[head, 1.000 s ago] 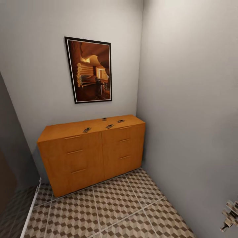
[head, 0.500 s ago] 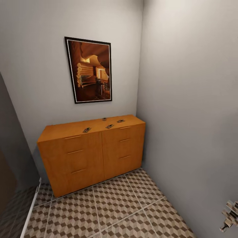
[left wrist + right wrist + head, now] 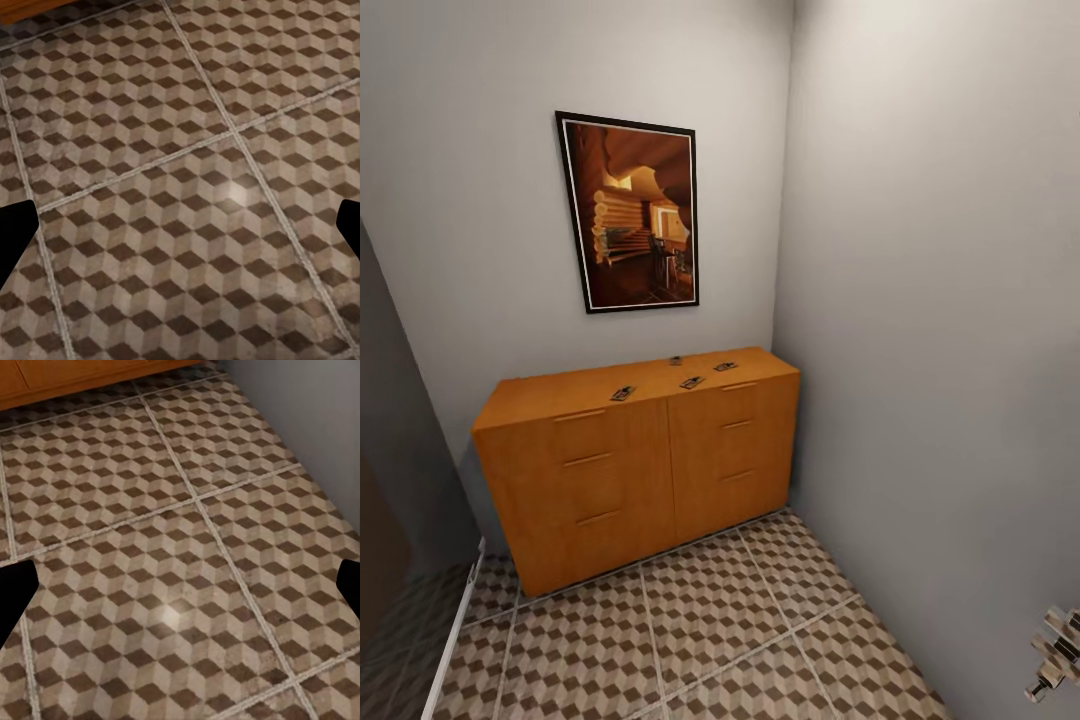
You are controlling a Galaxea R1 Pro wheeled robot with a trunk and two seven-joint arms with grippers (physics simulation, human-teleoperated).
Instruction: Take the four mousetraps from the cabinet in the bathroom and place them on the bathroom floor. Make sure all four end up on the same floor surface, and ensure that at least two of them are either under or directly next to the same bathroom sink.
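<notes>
Your four mousetraps [image 3: 691,382] lie atop the cabinet [image 3: 640,470], well apart from both grippers [image 3: 180,232] [image 3: 180,592], whose fingers spread wide over the bathroom floor [image 3: 700,630].

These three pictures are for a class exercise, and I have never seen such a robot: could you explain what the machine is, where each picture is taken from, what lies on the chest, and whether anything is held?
It is a simulated wheeled robot with two arms. The big picture comes from its head, looking at a cabinet in a corner, under a framed picture. Four mousetraps lie on top: one towards the left, one in the middle, one nearer the wall, one to the right. Part of a fixture shows at that view's lower right edge. The other two pictures come from cameras on the wrists, both looking down at the patterned floor. The dark shapes at their sides are fingertips of the left gripper and of the right gripper. Both are open and hold nothing.
</notes>
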